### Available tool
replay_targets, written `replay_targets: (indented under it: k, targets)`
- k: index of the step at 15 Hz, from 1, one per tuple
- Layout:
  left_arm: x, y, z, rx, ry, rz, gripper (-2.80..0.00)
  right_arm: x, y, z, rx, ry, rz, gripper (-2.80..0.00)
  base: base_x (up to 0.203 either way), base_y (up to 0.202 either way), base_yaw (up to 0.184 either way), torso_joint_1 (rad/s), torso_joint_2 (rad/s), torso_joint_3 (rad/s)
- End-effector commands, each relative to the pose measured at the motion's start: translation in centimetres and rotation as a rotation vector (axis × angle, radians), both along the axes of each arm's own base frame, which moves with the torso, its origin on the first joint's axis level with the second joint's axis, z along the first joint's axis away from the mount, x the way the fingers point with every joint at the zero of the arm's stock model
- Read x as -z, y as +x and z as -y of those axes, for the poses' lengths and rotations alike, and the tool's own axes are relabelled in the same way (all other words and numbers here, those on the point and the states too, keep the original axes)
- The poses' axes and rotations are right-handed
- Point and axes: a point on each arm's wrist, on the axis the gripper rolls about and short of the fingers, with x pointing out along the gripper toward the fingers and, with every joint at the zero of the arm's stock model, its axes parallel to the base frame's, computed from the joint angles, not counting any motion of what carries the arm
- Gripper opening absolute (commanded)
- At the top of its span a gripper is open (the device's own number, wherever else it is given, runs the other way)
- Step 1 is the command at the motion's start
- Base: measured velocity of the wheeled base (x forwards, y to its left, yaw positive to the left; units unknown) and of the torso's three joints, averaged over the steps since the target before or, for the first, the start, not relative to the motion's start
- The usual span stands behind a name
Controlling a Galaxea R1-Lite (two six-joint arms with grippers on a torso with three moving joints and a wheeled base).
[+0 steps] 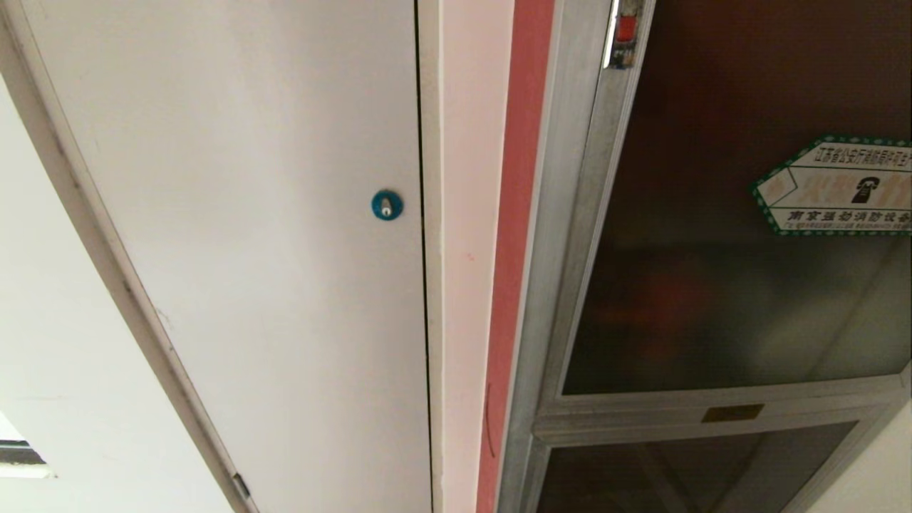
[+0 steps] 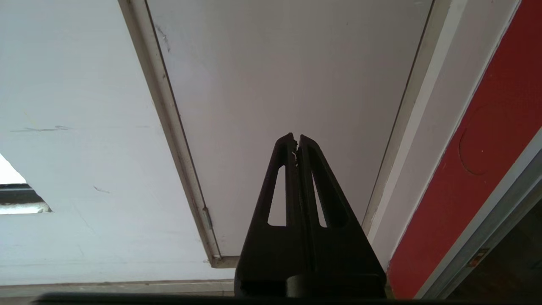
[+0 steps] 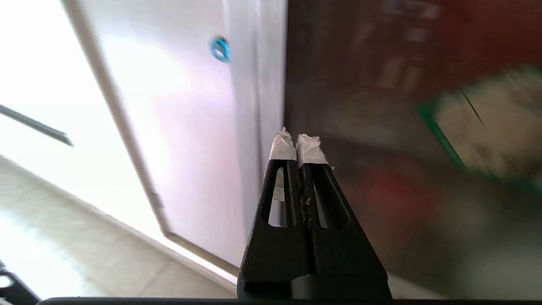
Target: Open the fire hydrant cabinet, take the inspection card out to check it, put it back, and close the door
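While the door (image 1: 734, 285) of the fire hydrant cabinet (image 1: 570, 299) sits on the right side of the head view, it's fully shut, dark tinted glass in a silver aluminium frame, so all you get of the inside is a dim reddish blur. No inspection card can be made out through that glass. Stuck on the pane near the right edge is a hexagonal sticker (image 1: 837, 187), white with a green border, carrying Chinese print and a little black telephone icon; the lettering is too small and cut off for me to read properly. Up at the top of the frame there's a small red latch (image 1: 625, 30). Below the door is a small brass-coloured plate (image 1: 732, 412) on the crossbar, nothing legible on it, and under that a smaller dark glass panel (image 1: 684, 470).

Just left of the frame runs a red strip of wall (image 1: 514, 285), then a plain white panel (image 1: 271, 249) with 1 blue round lock (image 1: 387, 205).

Neither arm shows in the head view. The right gripper (image 3: 297, 146) has its 2 fingers pressed together with nothing between them, white tape wrapped on the tips, pointed at the dark glass near its left edge. The left gripper (image 2: 295, 142) is likewise closed and empty, aimed at the white panel, well apart from the cabinet.
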Motion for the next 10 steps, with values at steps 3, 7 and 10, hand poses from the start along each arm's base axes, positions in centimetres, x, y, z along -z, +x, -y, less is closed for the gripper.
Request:
replay_targets:
  k: [3,7,10]
  targets:
    - [0.0,0.0,0.0,0.0,0.0,-0.001,-2.8,-2.4,3.9,-1.1,-0.088,0.003,-0.049,-2.8,0.0,0.0,0.0,0.0,0.0,0.0]
    - [0.0,0.0,0.0,0.0,0.0,-0.002,-2.8,-5.1,6.3,-2.1,-0.141,0.1,-0.088,-2.8,0.0,0.0,0.0,0.0,0.0,0.0]
    - [0.0,0.0,0.0,0.0,0.0,-0.002,-2.8,-5.9,8.6,-3.4,-0.204,0.174,-0.146,-2.8,0.0,0.0,0.0,0.0,0.0,0.0]
